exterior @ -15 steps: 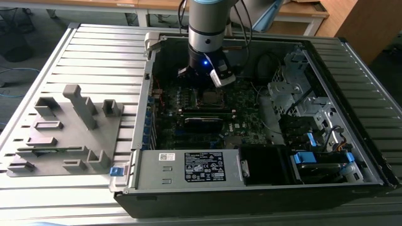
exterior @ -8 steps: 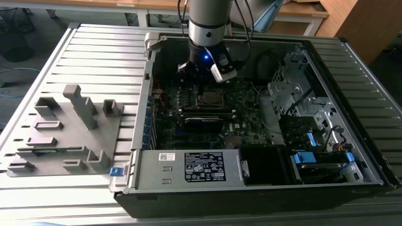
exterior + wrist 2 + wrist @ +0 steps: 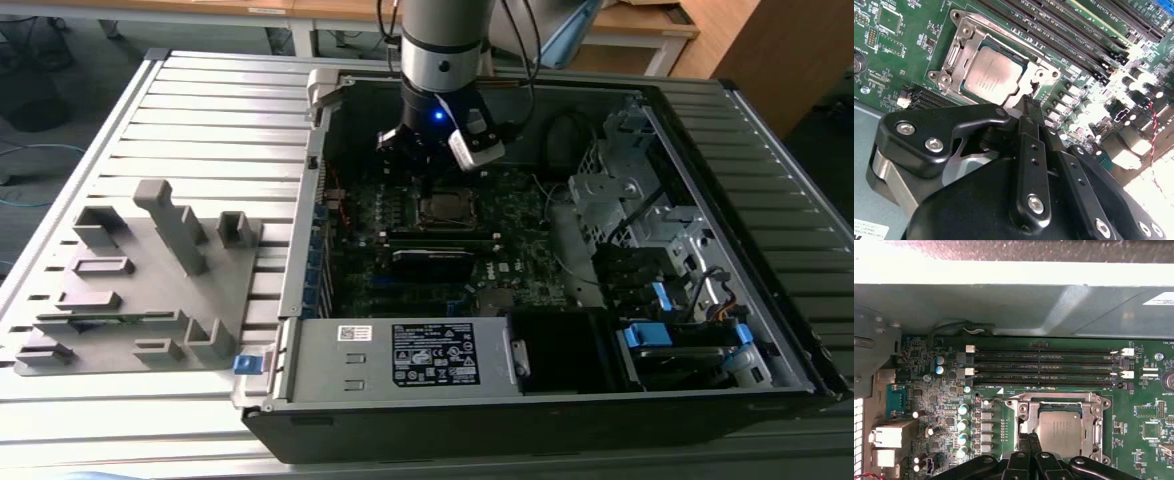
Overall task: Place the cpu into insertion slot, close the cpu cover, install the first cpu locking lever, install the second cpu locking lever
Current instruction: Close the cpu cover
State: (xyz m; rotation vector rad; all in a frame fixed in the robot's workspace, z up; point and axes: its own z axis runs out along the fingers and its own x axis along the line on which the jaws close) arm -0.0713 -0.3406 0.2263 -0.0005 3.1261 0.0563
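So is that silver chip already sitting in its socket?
Yes, in the second wrist view the cpu lies flat inside the metal-rimmed insertion slot.

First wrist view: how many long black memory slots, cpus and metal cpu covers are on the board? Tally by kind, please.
memory slots: 4
cpu: 1
cpu cover: 1
Total: 6

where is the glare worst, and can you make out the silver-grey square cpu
Second wrist view: the dark green motherboard washes out to white around its capacitors, but the flat silver-grey square cpu is evenly lit; first wrist view: a band beside the grey metal case wall is blown out white, the cpu clear; exterior view: the slatted metal table shines brightly.
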